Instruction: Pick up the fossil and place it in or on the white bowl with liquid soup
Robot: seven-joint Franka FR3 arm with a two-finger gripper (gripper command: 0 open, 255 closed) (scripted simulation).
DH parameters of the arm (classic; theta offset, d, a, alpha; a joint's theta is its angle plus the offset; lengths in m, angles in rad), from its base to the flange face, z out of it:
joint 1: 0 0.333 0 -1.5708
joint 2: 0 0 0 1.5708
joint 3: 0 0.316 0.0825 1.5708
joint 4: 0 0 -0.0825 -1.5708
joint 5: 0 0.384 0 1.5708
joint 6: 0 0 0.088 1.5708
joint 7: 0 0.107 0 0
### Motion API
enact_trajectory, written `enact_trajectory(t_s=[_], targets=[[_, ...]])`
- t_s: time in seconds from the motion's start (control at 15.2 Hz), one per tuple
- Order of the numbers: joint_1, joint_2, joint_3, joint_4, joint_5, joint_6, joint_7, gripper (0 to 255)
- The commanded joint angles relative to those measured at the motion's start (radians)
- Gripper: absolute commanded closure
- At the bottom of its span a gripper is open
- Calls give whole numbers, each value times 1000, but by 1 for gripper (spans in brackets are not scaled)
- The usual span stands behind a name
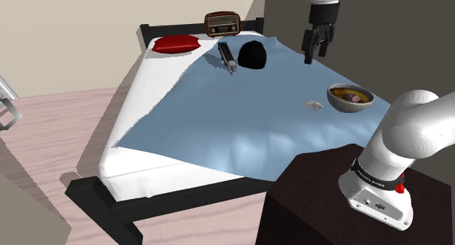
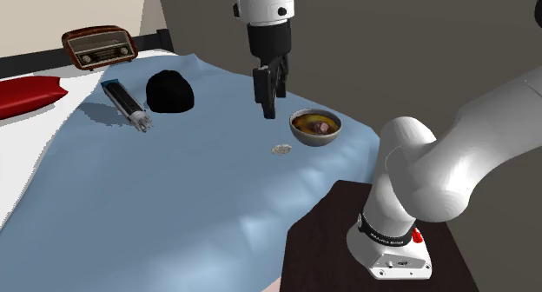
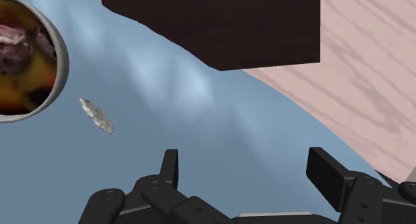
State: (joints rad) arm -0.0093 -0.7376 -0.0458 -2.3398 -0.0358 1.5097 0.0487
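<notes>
Your gripper (image 2: pixel 270 106) hangs over the blue blanket (image 2: pixel 174 186).
You see the small pale fossil (image 2: pixel 280 149) lying just beside the soup bowl (image 2: pixel 314 140), apart from it.

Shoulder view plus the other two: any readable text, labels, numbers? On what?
Nothing can be read outright.
On the black band around the arm: white lettering, too small to read.
On the radio: a dial front, no legible marks.
On the fossil and the bowl: no writing.
</notes>
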Motion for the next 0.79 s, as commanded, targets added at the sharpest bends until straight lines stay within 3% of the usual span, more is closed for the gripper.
enact_trajectory(t_s=[0.0, 0.73], targets=[[0, 0, 0, 0, 0, 0, 0, 0], [-8, -62, -249, -294, -203, 281, -421, 0]])
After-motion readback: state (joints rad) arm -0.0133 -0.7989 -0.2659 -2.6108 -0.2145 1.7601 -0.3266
